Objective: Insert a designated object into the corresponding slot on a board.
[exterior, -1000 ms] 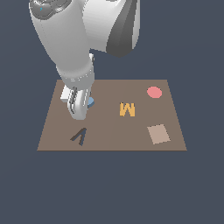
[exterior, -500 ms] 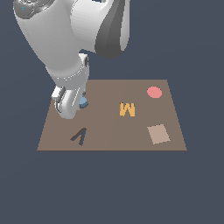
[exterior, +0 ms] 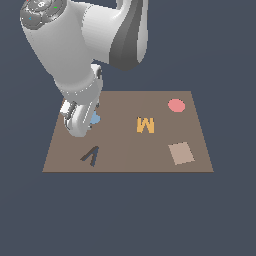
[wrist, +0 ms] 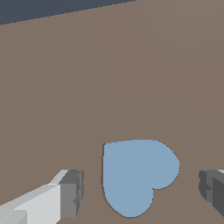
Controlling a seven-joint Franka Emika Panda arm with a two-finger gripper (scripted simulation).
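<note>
Lying flat on the brown board [wrist: 131, 65], the light-blue heart piece [wrist: 138, 173] sits between the gripper [wrist: 142, 192] fingers [wrist: 70, 192], which are spread wide and clear of it. In the exterior view it peeks out at the board's left-centre, beside the arm [exterior: 80, 60].

Orange M [exterior: 145, 125] lies mid-scene; red disc [exterior: 176, 105] at its 2 o'clock; tan square [exterior: 181, 153] at 4 o'clock; dark V-shaped cutout [exterior: 90, 156] at 8 o'clock.
</note>
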